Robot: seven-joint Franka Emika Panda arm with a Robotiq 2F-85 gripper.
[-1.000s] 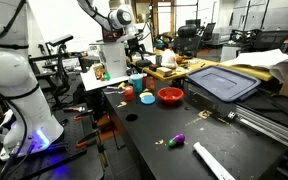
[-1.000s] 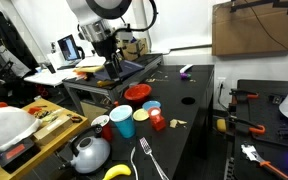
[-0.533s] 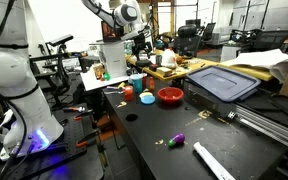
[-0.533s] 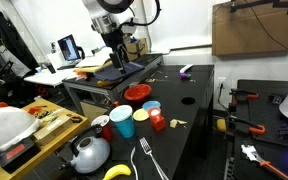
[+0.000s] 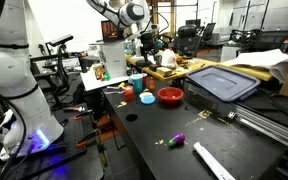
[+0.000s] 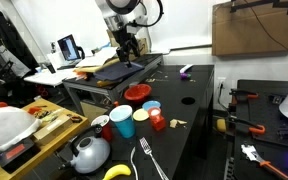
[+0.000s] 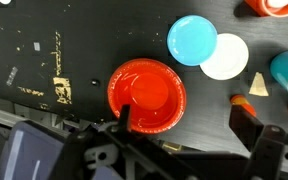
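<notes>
My gripper point(image 5: 144, 42) point(image 6: 127, 47) hangs in the air above the black table, open and empty. In the wrist view its two dark fingers point(image 7: 184, 118) are spread wide, with a red bowl point(image 7: 147, 95) right under the left finger. The red bowl point(image 5: 170, 96) point(image 6: 137, 92) stands on the table well below the gripper. Beside it in the wrist view lie a light blue round top point(image 7: 192, 40), a white round top point(image 7: 224, 56) and a small tan wedge point(image 7: 258, 86). A blue cup point(image 5: 136, 82) point(image 6: 123, 121) stands close by.
A dark blue bin lid point(image 5: 222, 82) point(image 6: 119, 72) lies beyond the bowl. A purple object point(image 5: 179, 138) point(image 6: 187, 70) and a white strip point(image 5: 212, 162) lie further along the table. A kettle point(image 6: 88, 153), a fork point(image 6: 149, 160) and a banana point(image 6: 117, 172) lie at the near end.
The gripper has moved sideways through the air along the table, toward the dark blue lid, and stayed open. Nothing on the table has moved.
</notes>
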